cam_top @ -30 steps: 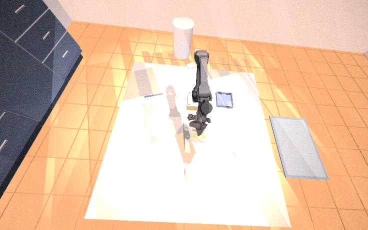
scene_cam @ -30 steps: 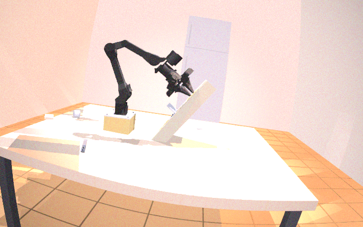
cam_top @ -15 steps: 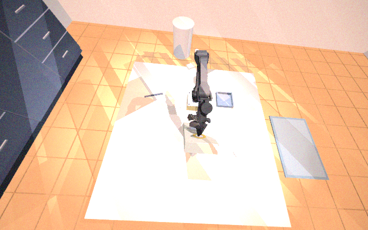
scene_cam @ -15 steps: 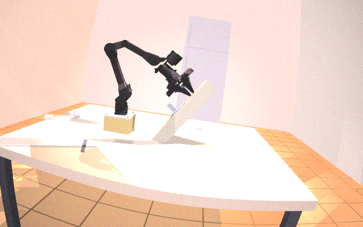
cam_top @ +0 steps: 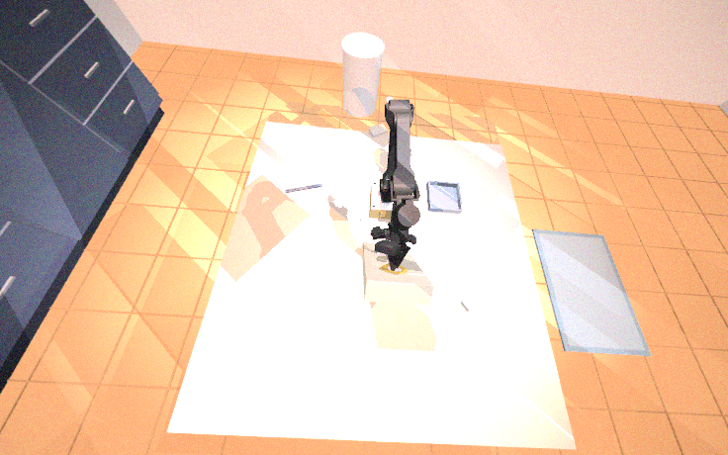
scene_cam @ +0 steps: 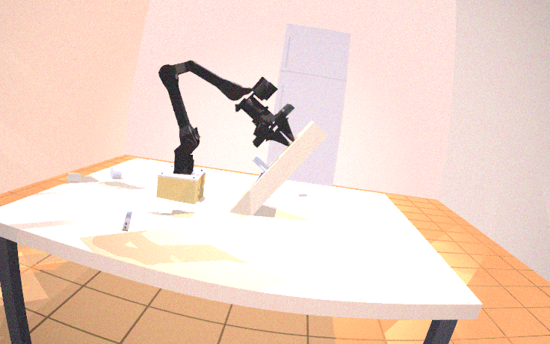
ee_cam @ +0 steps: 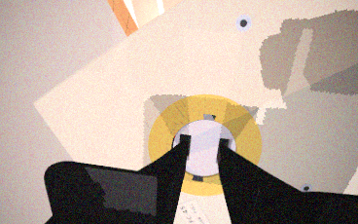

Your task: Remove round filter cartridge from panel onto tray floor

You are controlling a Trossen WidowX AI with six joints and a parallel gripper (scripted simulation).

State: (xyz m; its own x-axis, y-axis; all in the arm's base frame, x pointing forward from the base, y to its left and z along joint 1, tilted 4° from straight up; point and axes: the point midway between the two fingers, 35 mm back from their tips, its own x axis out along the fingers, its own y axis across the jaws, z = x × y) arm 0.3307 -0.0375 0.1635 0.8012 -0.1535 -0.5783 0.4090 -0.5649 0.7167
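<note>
Gripper (ee_cam: 203, 142) partly spread, tips in both slots of filter cartridge (ee_cam: 206, 130), flush in panel (ee_cam: 122, 88).

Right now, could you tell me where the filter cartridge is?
The cartridge sits in the tilted panel, ringed by a yellow collar, in the middle of the wrist view. The gripper has its fingertips at the cartridge's two slots.

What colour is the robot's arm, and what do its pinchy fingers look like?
The arm is dark grey to black, thin and jointed, with a round grey knuckle near the wrist. It stands on a tan box. Its tool has two black fingers that narrow to small square tips. A small boxy black part sits above the wrist. No cables show.
</note>
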